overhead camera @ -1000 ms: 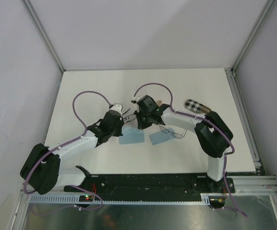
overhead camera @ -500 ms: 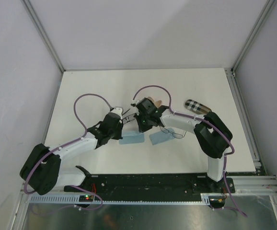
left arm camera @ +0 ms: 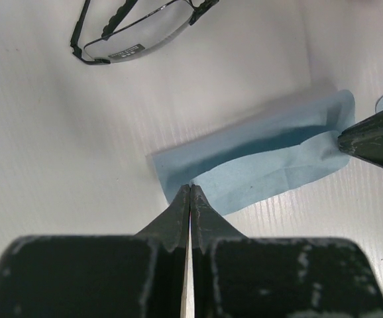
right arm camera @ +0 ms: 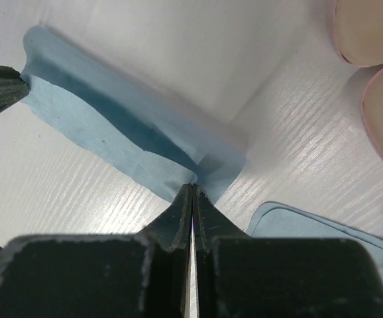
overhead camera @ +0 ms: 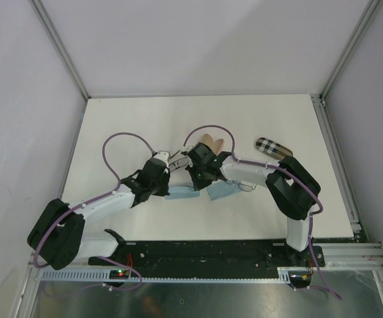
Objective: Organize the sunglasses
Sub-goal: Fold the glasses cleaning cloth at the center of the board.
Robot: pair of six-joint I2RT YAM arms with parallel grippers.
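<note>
Both arms are on the cloth, not the glasses! The left gripper [left arm camera: 190,199] is pinched fully closed on one end of the light blue rectangular cloth [left arm camera: 258,156]. The right gripper [right arm camera: 191,199], just as tight, nips the opposite end. So the cloth spans between them near the middle of the white table [overhead camera: 125,126], its long axis running gripper to gripper, and one long side seems doubled over. The thin black-rimmed sunglasses [left arm camera: 135,30] lie just beyond the cloth toward the far edge, clear of it. Their long axis is roughly parallel to the cloth, and the left arm is plainly the nearer. The dark wire pair with rounder lenses [overhead camera: 248,186] sits toward the right edge by a second blue cloth [right arm camera: 311,228], partly under the right arm. Since a second ago both grippers have come toward the near edge. That uncovers the open tan oval case [overhead camera: 211,141], while the black-and-white checkered oblong case [overhead camera: 271,147] hasn't budged.
</note>
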